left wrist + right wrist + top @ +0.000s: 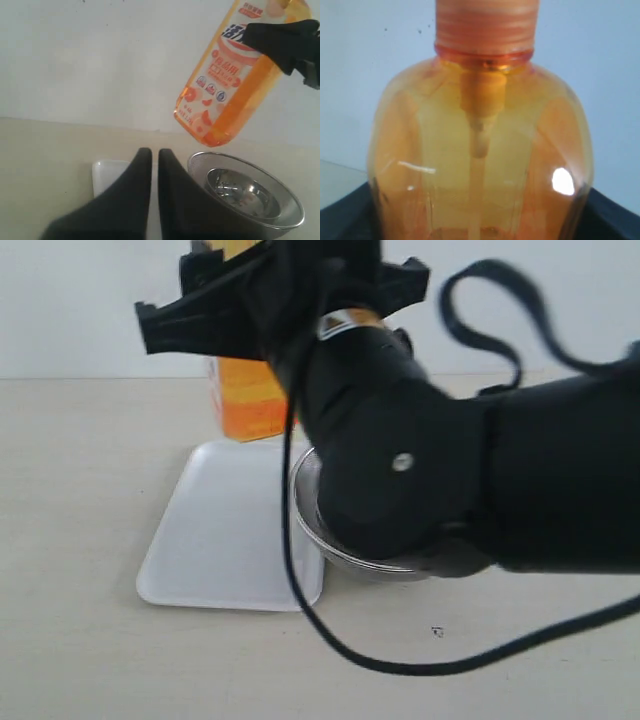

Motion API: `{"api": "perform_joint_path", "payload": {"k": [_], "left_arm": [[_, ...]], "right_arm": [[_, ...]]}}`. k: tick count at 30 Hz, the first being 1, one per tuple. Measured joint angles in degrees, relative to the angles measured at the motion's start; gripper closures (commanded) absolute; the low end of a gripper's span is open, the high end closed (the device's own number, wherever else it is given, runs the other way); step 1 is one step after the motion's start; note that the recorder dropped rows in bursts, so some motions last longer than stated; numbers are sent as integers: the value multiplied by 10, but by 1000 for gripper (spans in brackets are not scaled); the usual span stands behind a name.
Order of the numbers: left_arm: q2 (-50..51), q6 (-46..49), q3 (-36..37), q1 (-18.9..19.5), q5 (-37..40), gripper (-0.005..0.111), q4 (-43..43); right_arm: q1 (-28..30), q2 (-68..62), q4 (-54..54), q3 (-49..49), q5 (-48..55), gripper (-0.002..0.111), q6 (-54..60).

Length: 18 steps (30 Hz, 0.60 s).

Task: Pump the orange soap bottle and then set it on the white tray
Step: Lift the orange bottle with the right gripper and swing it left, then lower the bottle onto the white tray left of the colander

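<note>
Right gripper (282,42) is clamped across the upper body of the orange soap bottle (220,85); the right wrist view shows the bottle's shoulders wedged between my dark fingers. The bottle hangs clear of the table, tilted, near the far end of the white tray (225,540) and above the steel bowl (250,190) beside it. Left gripper (154,161) is closed on nothing, raised well above the table, away from the tray. I judge the step in hand to be the set-down; whether the pump has been pressed, I cannot tell. To do it well: bring the bottle upright first, shift it sideways off the bowl's rim, centre it over bare tray, lower until the base seats flat, and only then release. Keep the left arm out of the descent path.
</note>
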<state>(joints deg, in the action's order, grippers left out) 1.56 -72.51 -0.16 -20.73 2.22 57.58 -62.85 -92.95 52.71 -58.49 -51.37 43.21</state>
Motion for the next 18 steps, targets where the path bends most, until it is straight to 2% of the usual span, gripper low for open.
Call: {"api": "perform_joint_path", "payload": {"k": [10, 18], "left_arm": [[0, -1, 0, 0, 19, 102, 0], [0, -3, 0, 0, 19, 102, 0]], "right_arm": [[-6, -153, 40, -98, 0, 108, -11], [-6, -221, 77, -118, -17, 108, -21]]}}
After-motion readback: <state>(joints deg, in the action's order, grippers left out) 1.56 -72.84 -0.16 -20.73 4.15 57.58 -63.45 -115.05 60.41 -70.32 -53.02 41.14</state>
